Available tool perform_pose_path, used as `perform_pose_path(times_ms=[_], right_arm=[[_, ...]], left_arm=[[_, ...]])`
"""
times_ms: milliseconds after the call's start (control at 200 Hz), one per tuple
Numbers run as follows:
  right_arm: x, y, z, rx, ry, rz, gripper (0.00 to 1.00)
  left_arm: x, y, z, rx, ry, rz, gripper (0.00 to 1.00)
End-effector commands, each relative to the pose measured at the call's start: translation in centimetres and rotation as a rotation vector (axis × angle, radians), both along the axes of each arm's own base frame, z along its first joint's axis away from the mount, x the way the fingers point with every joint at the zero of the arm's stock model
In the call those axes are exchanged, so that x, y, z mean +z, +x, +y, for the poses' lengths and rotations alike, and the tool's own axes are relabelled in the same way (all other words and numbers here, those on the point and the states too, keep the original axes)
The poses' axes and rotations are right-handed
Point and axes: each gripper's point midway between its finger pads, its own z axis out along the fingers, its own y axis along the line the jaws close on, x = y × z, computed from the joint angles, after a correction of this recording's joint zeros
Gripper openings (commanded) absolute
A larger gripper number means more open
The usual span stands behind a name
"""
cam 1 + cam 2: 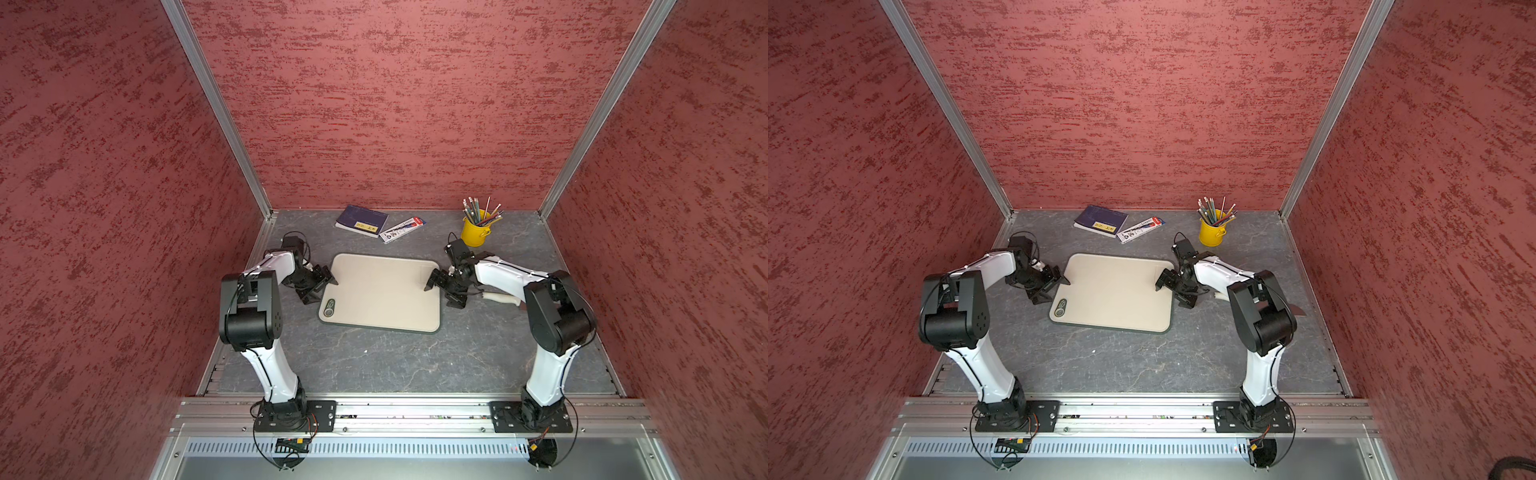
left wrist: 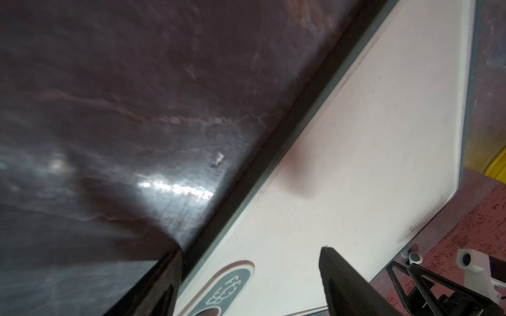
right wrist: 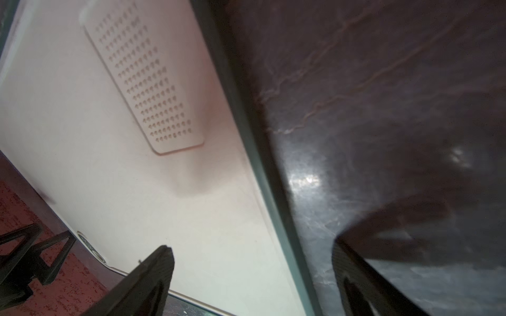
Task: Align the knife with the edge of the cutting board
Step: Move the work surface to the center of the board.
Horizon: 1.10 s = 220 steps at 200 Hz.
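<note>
The beige cutting board (image 1: pixel 382 293) (image 1: pixel 1113 293) lies flat in the middle of the table in both top views, its dark oval mark (image 1: pixel 329 309) at the near left corner. My left gripper (image 1: pixel 323 291) (image 2: pixel 250 247) is open and straddles the board's left edge (image 2: pixel 273 153), one finger over the board (image 2: pixel 356 164), the other over the table. My right gripper (image 1: pixel 439 295) (image 3: pixel 252 244) is open and straddles the right edge the same way. The knife lies on the table right of the board under my right arm. Only its off-white handle (image 1: pixel 498 297) and its reddish-brown blade tip (image 1: pixel 1296 309) show.
A dark blue booklet (image 1: pixel 361 220) and a pen pack (image 1: pixel 402 229) lie behind the board. A yellow cup of pencils (image 1: pixel 476 232) stands at the back right, close behind my right wrist. Red walls enclose the table on three sides.
</note>
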Motion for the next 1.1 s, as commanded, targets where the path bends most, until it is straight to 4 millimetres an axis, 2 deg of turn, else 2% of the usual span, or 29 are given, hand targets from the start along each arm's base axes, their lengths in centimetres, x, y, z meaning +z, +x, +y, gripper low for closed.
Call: perform_pose_path(times_ms=[0,316,426,486,616,696,846,1097], right_arm=[[-1.4,-1.0,0.0,0.027,-0.027,0.057,0.96],[-0.6,-0.2,-0.3,0.139,-0.06,-0.016,0.98],[-0.3,-0.1,-1.3,0.163,-0.088,-0.035,0.98],[0.0,0.1,-2.0,0.15,-0.08,-0.052,0.98],[0.3,0.9,-3.4,0.101,-0.058,-0.083,0.98],[0.2,1.2,-3.9,0.098,-0.062,-0.082,0.98],[0.2,1.9,-4.3,0.111,-0.082,-0.088,0.98],[0.3,2.5,-4.2,0.109,-0.057,-0.112,0.98]], left_arm=[[-1.4,-1.5,-3.7,-0.082,-0.067,0.028,0.82],[-0.8,-5.4,-13.1,-0.277,-0.113,0.034,0.81],[0.1,-6.5,-16.2,-0.313,-0.171,0.026,0.81],[0.5,-6.9,-17.3,-0.333,-0.176,0.018,0.81],[0.4,-6.6,-17.6,-0.323,-0.173,0.008,0.81],[0.2,-6.0,-17.2,-0.32,-0.17,0.017,0.81],[-0.1,-4.6,-16.2,-0.309,-0.184,0.017,0.81],[-0.5,-3.0,-16.2,-0.3,-0.179,0.014,0.81]])
